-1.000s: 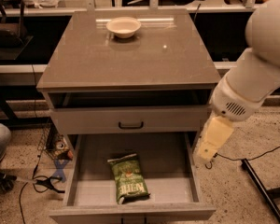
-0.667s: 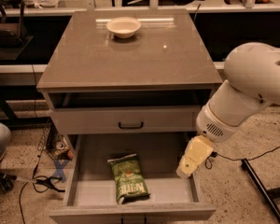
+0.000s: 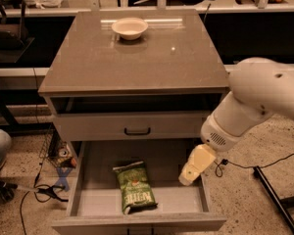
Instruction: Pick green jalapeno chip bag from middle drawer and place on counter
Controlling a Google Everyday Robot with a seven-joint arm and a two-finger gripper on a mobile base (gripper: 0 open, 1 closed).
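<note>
Right, early days: the green jalapeno chip bag lies flat on the floor of the open middle drawer, left of centre, not yet grasped. Your gripper hangs over the drawer's right side, near the wall, apart from the bag; I can't tell its grip state. Grasp, lift and placing on the counter tabletop are all left to do. White block lettering on the bag, unreadable.

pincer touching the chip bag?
Apart. The camera view shows bare drawer floor between the pincer, over the drawer's right side, and the chip bag.
</note>
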